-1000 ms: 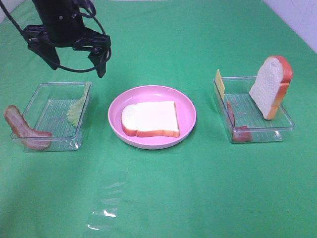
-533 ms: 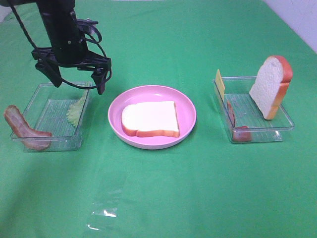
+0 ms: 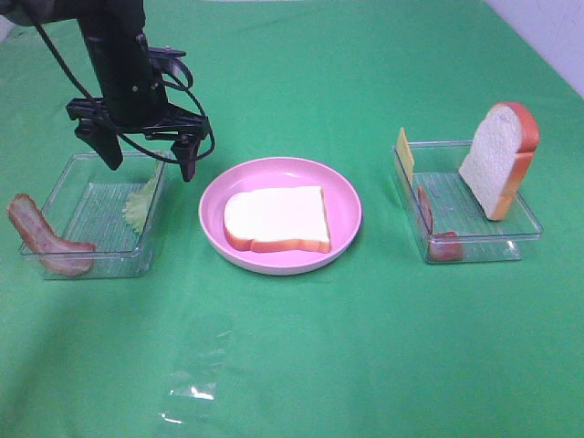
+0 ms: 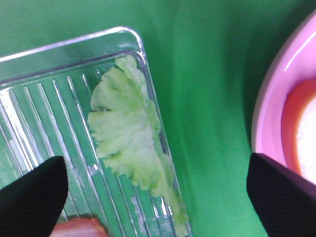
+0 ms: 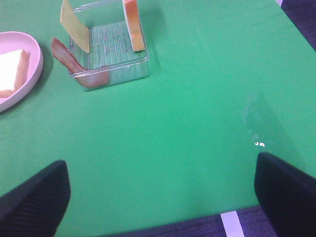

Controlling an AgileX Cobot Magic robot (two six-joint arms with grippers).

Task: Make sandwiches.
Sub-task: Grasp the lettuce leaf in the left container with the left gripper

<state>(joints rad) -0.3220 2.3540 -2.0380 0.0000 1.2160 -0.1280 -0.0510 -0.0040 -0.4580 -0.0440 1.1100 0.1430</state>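
A white bread slice (image 3: 276,219) with orange crust lies flat on the pink plate (image 3: 347,196). The left clear tray (image 3: 91,214) holds pale green lettuce (image 3: 141,203) against its right wall and a bacon strip (image 3: 41,239) over its left corner. My left gripper (image 3: 151,160) is open and empty just above the lettuce (image 4: 131,133), its fingers astride the tray's right wall. The right tray (image 3: 474,242) holds an upright bread slice (image 3: 498,157), yellow cheese (image 3: 405,153) and bacon (image 3: 429,219). My right gripper (image 5: 160,197) is open and empty, well back from that tray (image 5: 111,42), and is out of the exterior view.
Green cloth covers the table. The pink plate's rim (image 4: 276,98) is close to the left gripper's inner finger. The table's front edge (image 5: 247,222) shows under the right gripper. A shiny glare patch (image 3: 196,392) lies on the cloth at the front left.
My left gripper has come down toward the right side of the left tray, still open. Nothing else has moved.
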